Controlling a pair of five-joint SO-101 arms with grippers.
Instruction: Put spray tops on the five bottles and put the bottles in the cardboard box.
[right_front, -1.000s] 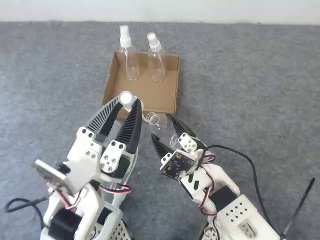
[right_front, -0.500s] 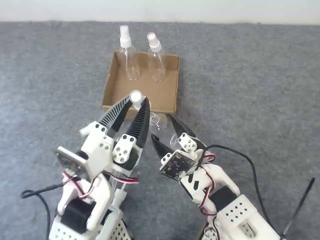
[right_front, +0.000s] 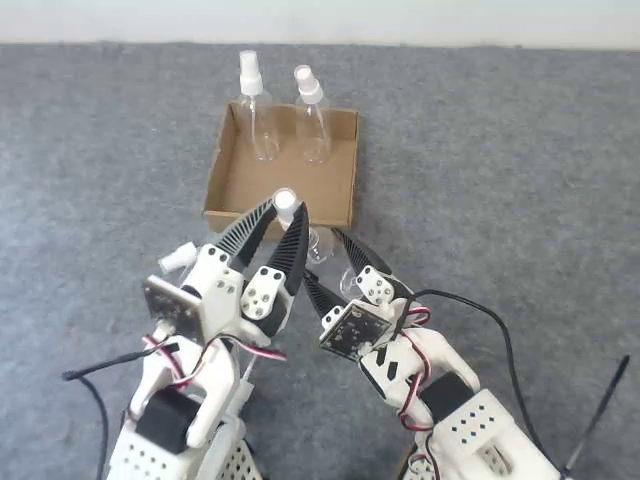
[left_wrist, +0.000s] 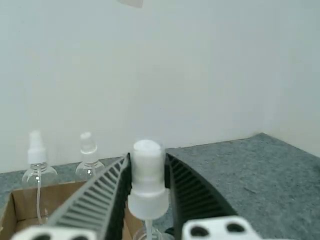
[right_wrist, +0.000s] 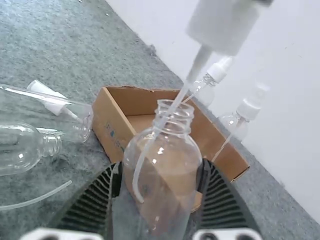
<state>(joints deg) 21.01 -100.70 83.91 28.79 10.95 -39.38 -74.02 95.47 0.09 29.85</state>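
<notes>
Spray top (right_front: 285, 200) pinched in my left gripper (right_front: 284, 212), its tube inside the open bottle (right_wrist: 160, 170) that my right gripper (right_front: 322, 256) clamps upright.
Two capped bottles (right_front: 262, 130) (right_front: 314, 135) stand in the cardboard box (right_front: 300, 185); I judge this the third, with two lying bottles (right_wrist: 25, 145) left.

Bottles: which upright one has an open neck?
The bottle held in the right gripper, just outside the cardboard box. Its neck is open, the spray top's tube dipping in; the two bottles in the box are capped.
</notes>
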